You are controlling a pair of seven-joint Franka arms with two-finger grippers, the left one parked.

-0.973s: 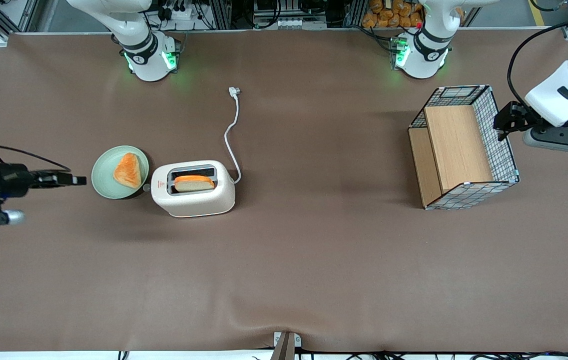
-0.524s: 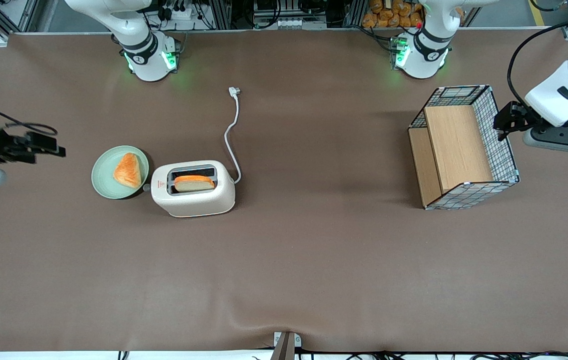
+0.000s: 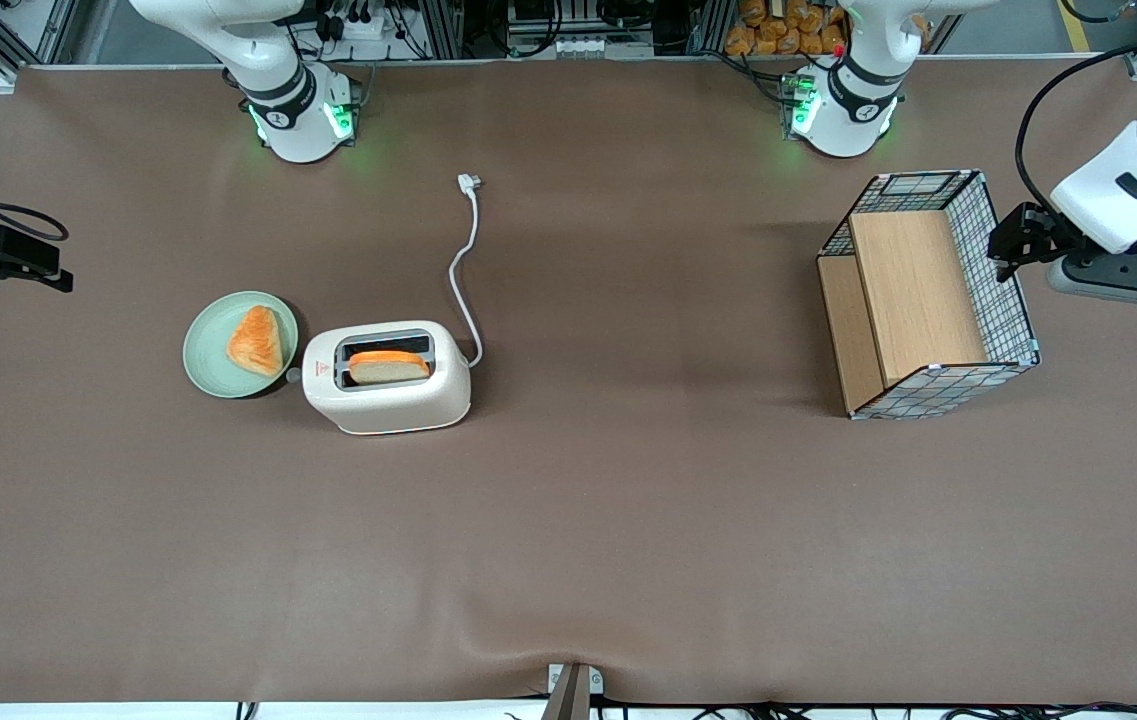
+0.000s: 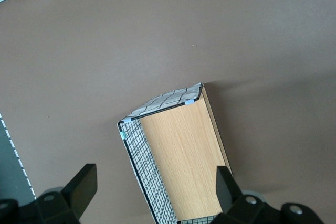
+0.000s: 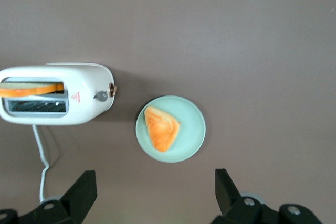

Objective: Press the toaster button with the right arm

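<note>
The cream-white toaster (image 3: 388, 392) stands on the brown table with a slice of bread (image 3: 388, 366) in one slot; it also shows in the right wrist view (image 5: 58, 102). The toaster button (image 3: 294, 376) is a small pale knob on its narrow end by the red mark, facing the plate, and shows in the right wrist view (image 5: 112, 90). My right gripper (image 3: 53, 268) hangs open and empty at the working arm's end of the table, well apart from the toaster and farther from the front camera than the plate. Its black fingers (image 5: 84, 188) stand wide apart in the wrist view.
A pale green plate (image 3: 203, 352) with a triangular toast piece (image 3: 255, 340) sits beside the toaster's button end. The white cord (image 3: 468, 270) trails from the toaster toward the arm bases. A wire-and-wood basket (image 3: 928, 295) lies toward the parked arm's end.
My right gripper has pulled away from the plate and toaster, moving toward the working arm's table edge and farther from the front camera. Toaster, plate and basket have not moved.
</note>
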